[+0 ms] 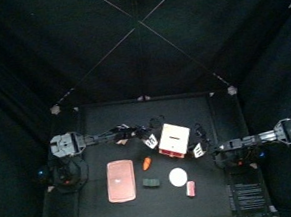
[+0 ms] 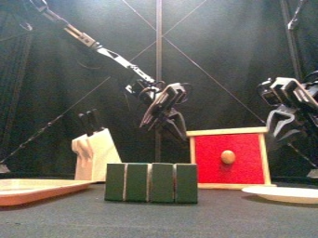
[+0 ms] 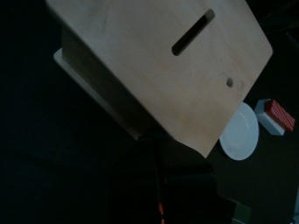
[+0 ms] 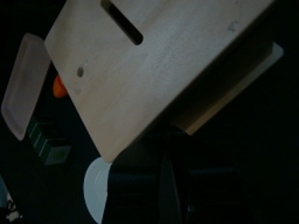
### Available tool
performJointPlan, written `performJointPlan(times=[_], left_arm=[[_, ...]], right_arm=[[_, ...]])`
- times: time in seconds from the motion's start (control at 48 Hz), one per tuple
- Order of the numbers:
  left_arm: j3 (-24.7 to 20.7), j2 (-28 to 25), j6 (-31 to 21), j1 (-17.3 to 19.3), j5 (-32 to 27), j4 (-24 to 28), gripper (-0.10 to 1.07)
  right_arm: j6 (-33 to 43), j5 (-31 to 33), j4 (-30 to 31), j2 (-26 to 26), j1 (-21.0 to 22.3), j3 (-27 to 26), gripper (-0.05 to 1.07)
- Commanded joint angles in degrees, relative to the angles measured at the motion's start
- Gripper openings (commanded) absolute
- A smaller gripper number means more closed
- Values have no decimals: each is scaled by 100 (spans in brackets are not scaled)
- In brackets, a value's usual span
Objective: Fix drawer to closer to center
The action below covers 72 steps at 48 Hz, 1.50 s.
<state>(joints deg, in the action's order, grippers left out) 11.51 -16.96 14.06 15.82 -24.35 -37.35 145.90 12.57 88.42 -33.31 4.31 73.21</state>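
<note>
Nearest the front camera stands a dark green ridged block [image 2: 152, 182], flanked by a pink tray [image 2: 35, 190] at one side and a white plate [image 2: 285, 193] at the other. Behind them sits the drawer [image 2: 230, 156], a boxy wooden cabinet whose red face with a round knob looks toward the front view; from above it [image 1: 178, 139] rests a little to the right of the table's [image 1: 110, 120] middle, with an orange piece [image 1: 146, 165] and the block in front of it. Both wrist views are filled by its pale wooden panels with a slot cut in them, so each arm is close against it. Coming from the left, the left gripper [image 2: 165, 110] hangs at the drawer's left side with its jaws pressed together, holding nothing that can be seen. Over on the other side, the right gripper [image 2: 288, 110] stands just beside the drawer's right side, jaws partly apart; whether it clamps a panel edge the pictures do not settle. A knife block [image 2: 92, 154] stands off to the left. Judging by how things lie, the drawer seems close to centre already; what remains is likely a small nudge leftward and letting go.
</note>
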Motion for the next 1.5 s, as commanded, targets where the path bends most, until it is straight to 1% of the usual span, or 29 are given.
performJointPlan(times=[0.0,0.333,0.542,0.75,0.958,1.167,1.312,1.479], left_arm=[[-105,220,9,-53,44,-35,15],[-97,255,18,18,62,-26,15],[-44,369,18,70,53,-26,15],[316,703,18,193,185,-26,15],[642,1055,35,185,404,-18,15],[914,1380,70,132,615,-9,15],[1063,1459,62,123,756,-9,15],[1072,1477,53,123,782,-9,16]], right_arm=[[-18,79,26,-79,105,-185,49],[-18,272,105,-18,237,-264,49],[-18,193,105,-18,246,-246,49],[-18,114,53,-220,281,-18,49],[-18,105,26,-571,281,167,49],[-18,123,0,-773,281,343,49],[-18,123,18,-791,290,352,49],[-18,123,88,-800,290,352,49]])
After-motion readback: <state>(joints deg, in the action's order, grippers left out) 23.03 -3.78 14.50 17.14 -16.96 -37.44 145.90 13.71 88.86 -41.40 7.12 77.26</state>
